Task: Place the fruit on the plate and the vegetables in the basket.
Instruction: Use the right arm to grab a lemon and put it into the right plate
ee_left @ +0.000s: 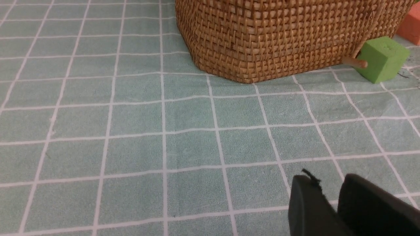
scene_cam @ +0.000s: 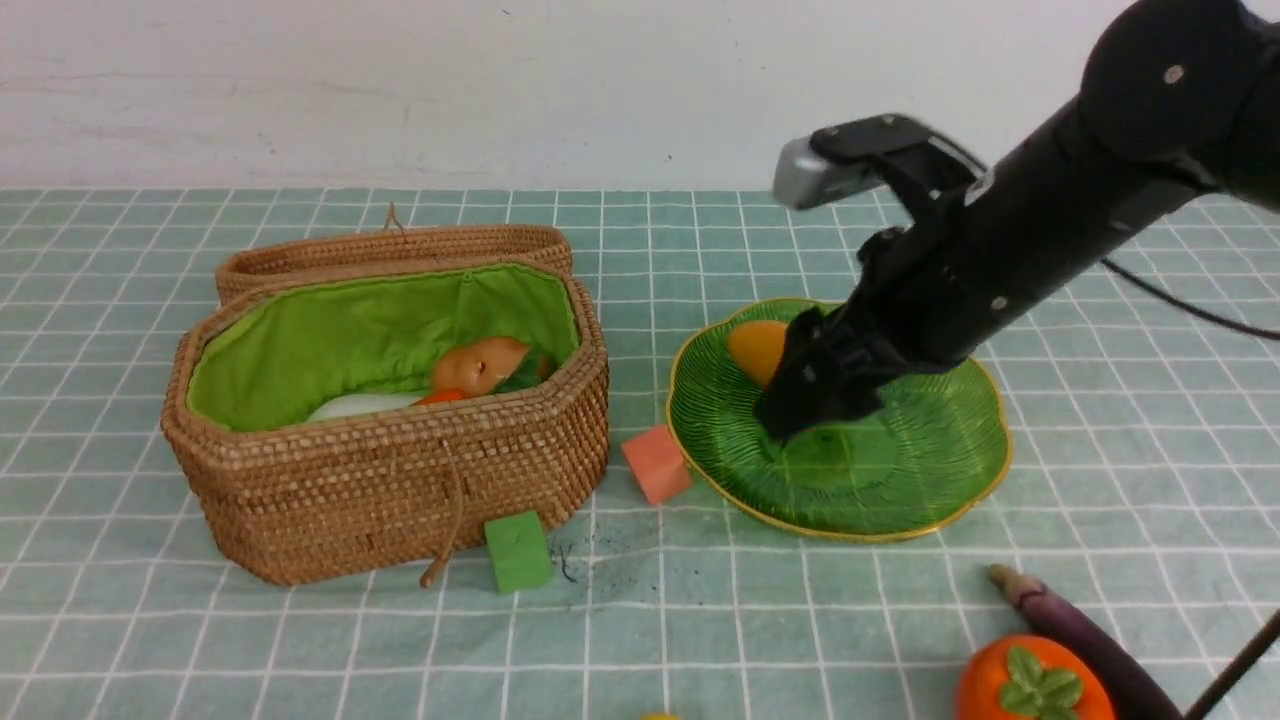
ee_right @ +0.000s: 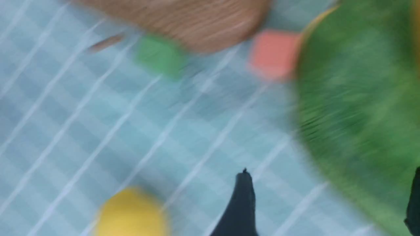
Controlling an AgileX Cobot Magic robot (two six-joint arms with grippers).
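On the plate [scene_cam: 930, 480], mango [scene_cam: 757, 348] beside right gripper [scene_cam: 800, 420]

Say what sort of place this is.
Likely a robot test bench, not a kitchen: pale green checked tablecloth under a bare white wall, a black robot arm, and a glossy toy orange-red persimmon.

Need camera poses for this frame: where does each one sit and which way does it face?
Front: between the arms, facing forward over basket and plate; right arm shows.
Left wrist: low over the cloth, facing the basket wall and green cube; left fingers show.
Right wrist: blurred, above the cloth, facing down at plate and lemon; right fingers show, wide apart.
Shared: all three see basket and green cube.
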